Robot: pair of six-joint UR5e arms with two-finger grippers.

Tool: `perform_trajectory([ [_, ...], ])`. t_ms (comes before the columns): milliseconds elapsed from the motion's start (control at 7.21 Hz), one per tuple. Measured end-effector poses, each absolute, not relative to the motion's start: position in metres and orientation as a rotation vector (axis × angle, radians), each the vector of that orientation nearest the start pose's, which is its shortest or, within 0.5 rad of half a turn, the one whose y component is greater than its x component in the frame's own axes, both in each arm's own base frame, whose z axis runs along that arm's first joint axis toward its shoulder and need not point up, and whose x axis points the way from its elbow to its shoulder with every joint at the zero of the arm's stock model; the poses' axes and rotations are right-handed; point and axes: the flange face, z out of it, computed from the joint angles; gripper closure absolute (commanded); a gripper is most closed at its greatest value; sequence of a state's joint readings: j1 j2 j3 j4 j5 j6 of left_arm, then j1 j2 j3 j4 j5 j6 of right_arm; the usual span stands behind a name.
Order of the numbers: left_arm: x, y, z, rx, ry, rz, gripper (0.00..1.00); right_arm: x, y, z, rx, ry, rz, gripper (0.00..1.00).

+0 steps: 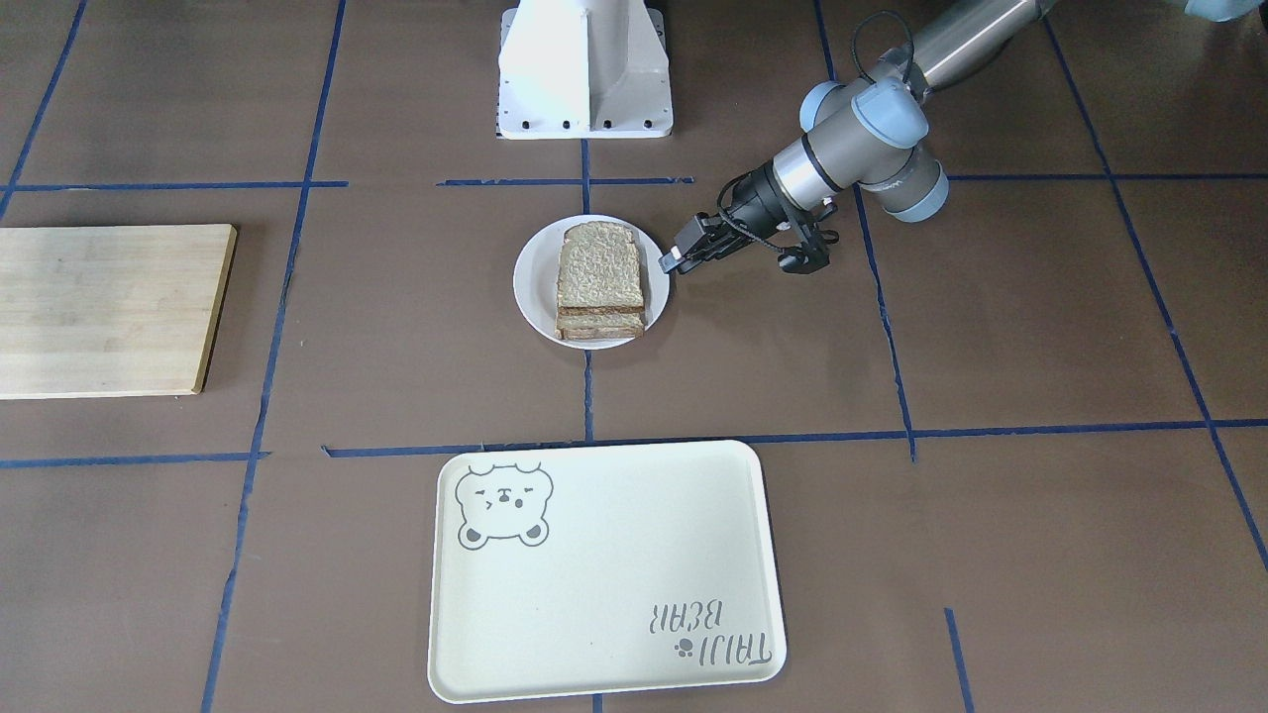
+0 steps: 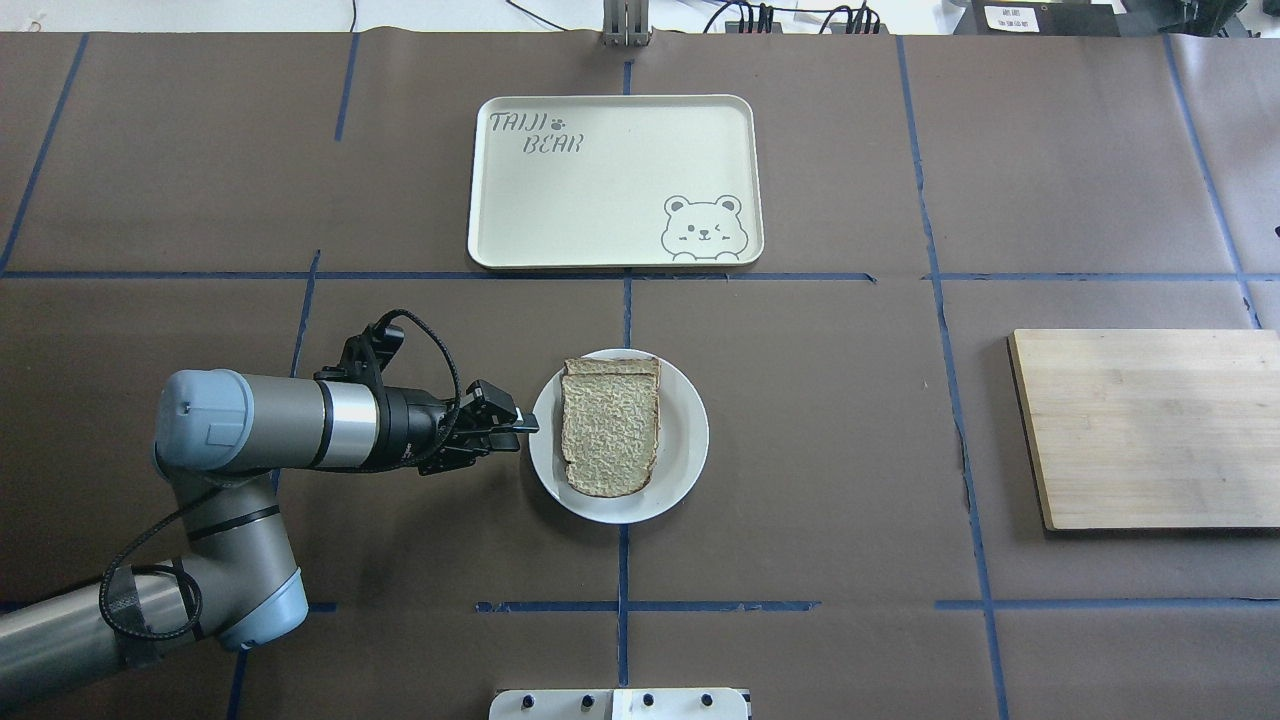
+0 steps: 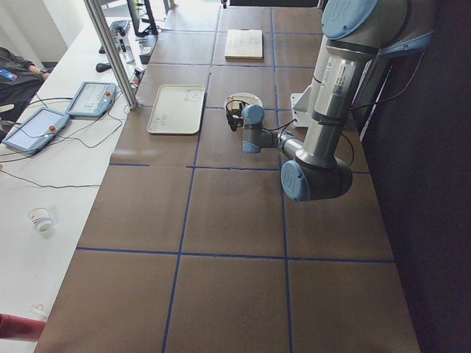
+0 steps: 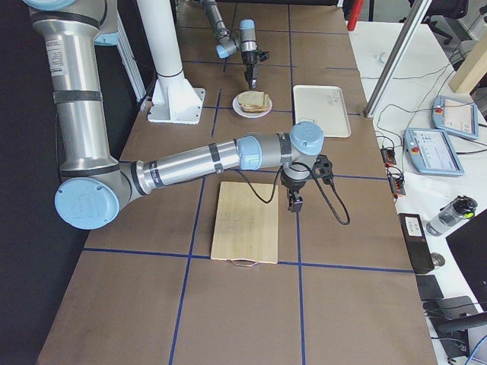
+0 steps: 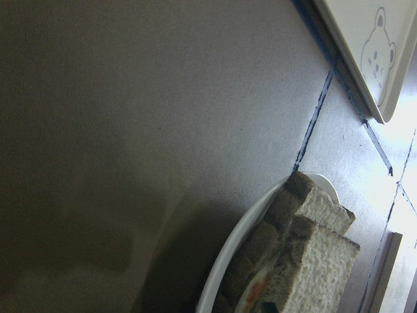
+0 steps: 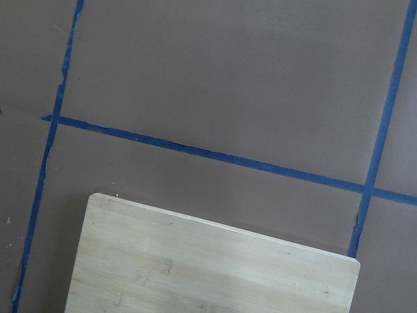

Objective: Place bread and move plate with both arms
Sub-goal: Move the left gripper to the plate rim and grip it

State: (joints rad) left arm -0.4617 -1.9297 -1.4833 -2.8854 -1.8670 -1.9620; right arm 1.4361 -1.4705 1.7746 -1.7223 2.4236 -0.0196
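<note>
A small white plate [image 2: 686,440] sits mid-table with stacked slices on it. The top one is the bread [image 2: 610,425], a coarse tan slice with a domed end and a dark crust. My left gripper [image 2: 522,426] lies level at the plate's left rim, fingers part open on the rim's edge. The front view shows the same gripper [image 1: 672,261] at the rim of the plate [image 1: 535,282], beside the bread [image 1: 599,265]. The left wrist view has the plate's rim [image 5: 241,248] and the bread [image 5: 319,261] close up. My right gripper [image 4: 293,201] hangs beside the wooden board; I cannot tell its state.
A cream tray with a bear drawing [image 2: 610,180] lies beyond the plate. A wooden cutting board [image 2: 1150,425] lies to the right, also visible in the right wrist view [image 6: 208,261]. The white pedestal base [image 1: 584,69] stands at the robot's side of the table.
</note>
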Motion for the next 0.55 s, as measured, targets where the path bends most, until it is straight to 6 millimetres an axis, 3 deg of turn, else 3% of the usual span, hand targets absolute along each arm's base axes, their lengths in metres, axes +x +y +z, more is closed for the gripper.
perform_trajectory([
  [555,0.530,-0.371,0.354,-0.188,1.578,-0.426,0.59,-0.011,-0.527,0.519,0.095,-0.854,-0.207,0.00],
])
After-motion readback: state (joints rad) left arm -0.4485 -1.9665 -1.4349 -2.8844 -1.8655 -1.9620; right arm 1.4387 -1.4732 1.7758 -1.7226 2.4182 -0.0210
